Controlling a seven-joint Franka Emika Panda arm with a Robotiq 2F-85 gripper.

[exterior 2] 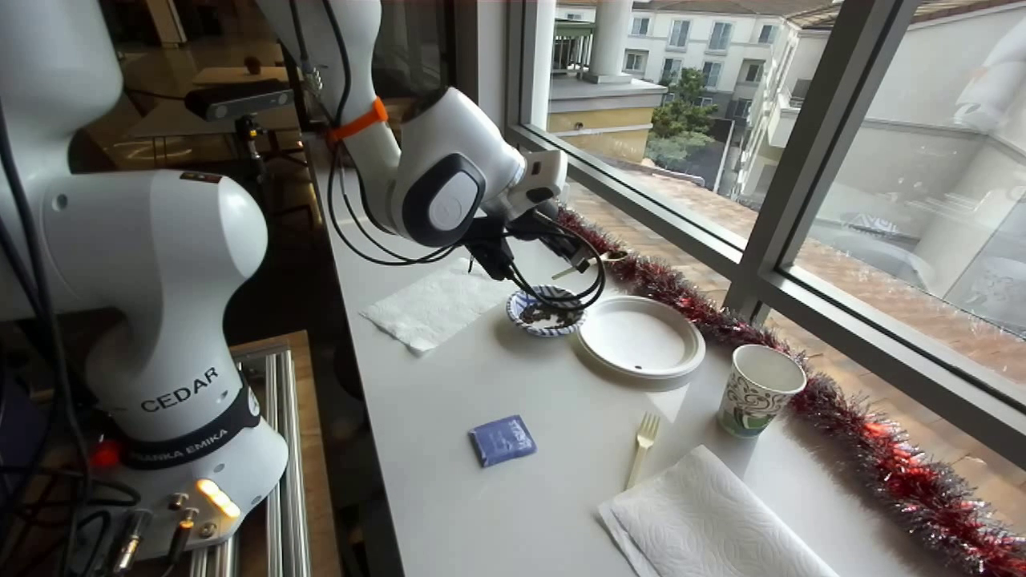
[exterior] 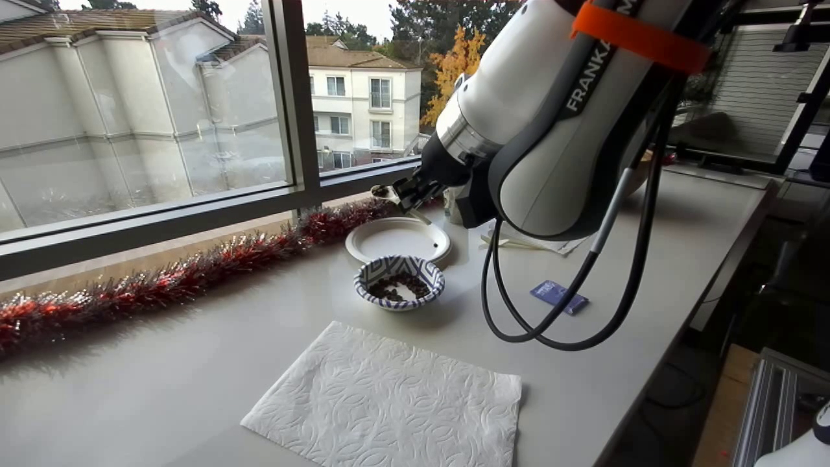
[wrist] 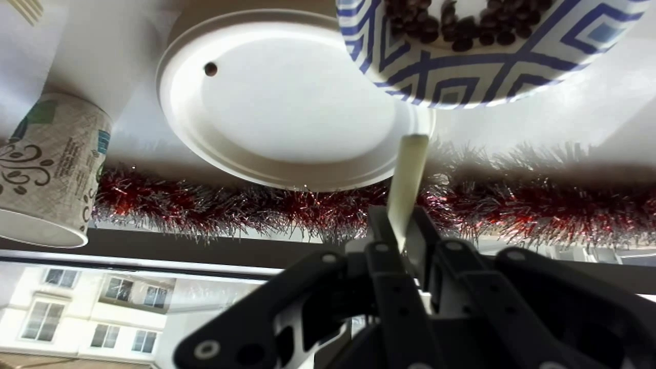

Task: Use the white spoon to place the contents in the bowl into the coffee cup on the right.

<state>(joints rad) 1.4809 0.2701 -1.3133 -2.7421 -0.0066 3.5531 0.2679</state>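
My gripper (exterior: 410, 194) is shut on the white spoon's handle, between its fingertips in the wrist view (wrist: 404, 220). The spoon (wrist: 409, 169) is in the air near the window; its head (exterior: 388, 192) holds a few dark bits. The spoon head is hidden in the wrist view. The bowl (exterior: 397, 264), blue and white patterned, stands on the table and shows in the wrist view (wrist: 451, 77). The contents (exterior: 382, 289), dark brown bits, lie in it. The coffee cup (exterior 2: 757, 393) stands upright beyond the plate, away from the gripper, and also shows in the wrist view (wrist: 56, 164).
A white plate (exterior 2: 681, 361) with one dark bit on it lies between bowl and cup. A fork (exterior 2: 644, 437), paper towels (exterior 2: 713, 521) (exterior: 402, 402) and a blue packet (exterior 2: 502, 440) lie on the table. Red tinsel (exterior: 214, 266) runs along the window.
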